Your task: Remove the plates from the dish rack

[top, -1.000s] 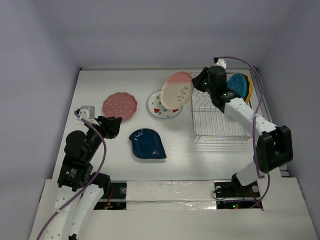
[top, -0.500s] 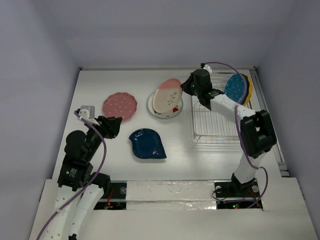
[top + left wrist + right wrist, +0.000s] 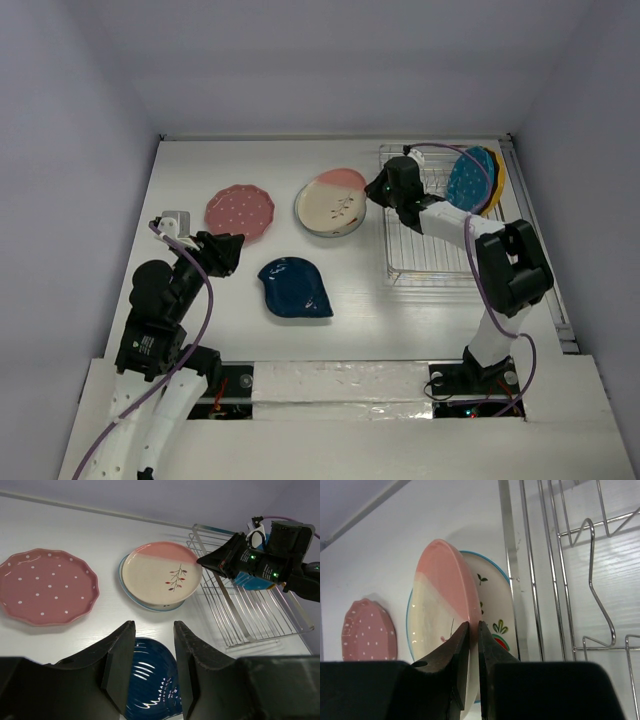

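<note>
Cream-and-pink plate (image 3: 331, 203) is pinched by the right gripper (image 3: 472, 627) just left of the dish rack (image 3: 430, 245); the left gripper (image 3: 153, 630) is seen parted, empty.

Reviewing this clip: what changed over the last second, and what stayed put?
The right gripper, shut on the rim of the cream-and-pink plate, carried it left and down from up beside the dish rack onto the strawberry plate; it has not let go. The left gripper, pink dotted plate, dark blue plate, and the racked light blue plate and yellow plate stayed put.
</note>
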Tool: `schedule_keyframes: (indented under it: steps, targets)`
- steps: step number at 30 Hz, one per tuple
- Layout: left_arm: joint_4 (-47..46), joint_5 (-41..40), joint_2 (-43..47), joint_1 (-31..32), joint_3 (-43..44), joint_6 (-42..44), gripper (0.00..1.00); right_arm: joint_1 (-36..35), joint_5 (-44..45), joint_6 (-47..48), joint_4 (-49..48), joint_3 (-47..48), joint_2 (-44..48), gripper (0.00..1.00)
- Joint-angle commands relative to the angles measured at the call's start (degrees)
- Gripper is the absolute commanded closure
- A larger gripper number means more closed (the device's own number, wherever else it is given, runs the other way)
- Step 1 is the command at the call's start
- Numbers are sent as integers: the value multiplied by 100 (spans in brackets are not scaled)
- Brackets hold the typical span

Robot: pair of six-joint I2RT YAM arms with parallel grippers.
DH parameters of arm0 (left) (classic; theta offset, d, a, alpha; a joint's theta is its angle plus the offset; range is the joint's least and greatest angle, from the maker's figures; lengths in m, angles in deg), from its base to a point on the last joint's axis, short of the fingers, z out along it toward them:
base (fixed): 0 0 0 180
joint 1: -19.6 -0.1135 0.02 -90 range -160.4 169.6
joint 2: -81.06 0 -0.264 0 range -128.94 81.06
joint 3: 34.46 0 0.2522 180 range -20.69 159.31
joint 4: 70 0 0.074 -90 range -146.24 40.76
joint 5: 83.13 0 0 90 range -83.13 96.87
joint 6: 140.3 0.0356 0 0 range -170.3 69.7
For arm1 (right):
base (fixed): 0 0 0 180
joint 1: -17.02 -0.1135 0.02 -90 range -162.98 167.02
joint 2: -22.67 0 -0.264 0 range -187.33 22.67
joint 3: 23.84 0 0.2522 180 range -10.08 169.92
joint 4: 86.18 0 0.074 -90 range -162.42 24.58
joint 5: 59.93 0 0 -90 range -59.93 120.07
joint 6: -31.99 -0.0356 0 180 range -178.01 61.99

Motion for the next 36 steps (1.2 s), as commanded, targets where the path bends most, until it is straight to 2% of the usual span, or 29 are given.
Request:
schedule_keyframes:
  steps: [1,2,5,8,14,19,21,22,23,25,28,32,34,35,36]
  targets:
    - [-256,56,-13,-31,50,-25,66,-111,219,-18,-579,50,114,91]
    - [-256,65,-13,-31,50,-25,66,-111,255,113,-500,42,105,83]
    - [-256,65,4,-31,50,-25,66,-164,457,359,-184,68,43,70]
    - [-256,65,13,-83,50,-25,66,-286,668,605,220,261,-123,65]
    - [-256,65,48,-83,50,-25,66,-523,1134,940,801,709,-440,62]
    - [-256,83,57,-83,50,-25,66,-665,1388,1177,1011,885,-169,61]
    - [-256,83,57,-83,50,-25,66,-665,1538,1326,1030,859,225,67]
    - [-256,83,66,-83,50,-17,66,-665,1695,1405,1047,841,393,73]
    - [-256,83,83,-83,59,-25,66,-665,2036,1615,1117,841,543,86]
    - [-238,74,101,-83,50,-16,66,-516,2433,1757,1451,798,982,98]
    - [-238,65,154,-83,59,-16,66,-9,3110,1960,1697,395,1666,100]
    - [-221,39,233,-31,77,-16,68,854,3358,2048,1838,-185,2354,100]
    - [-221,30,233,22,68,-16,68,1136,3341,2144,1891,-292,2512,91]
    - [-220,30,233,22,68,-8,68,1320,3297,2284,1935,-284,2557,73]
    - [-212,30,233,83,68,-16,68,1382,3314,2320,2005,-205,2513,67]
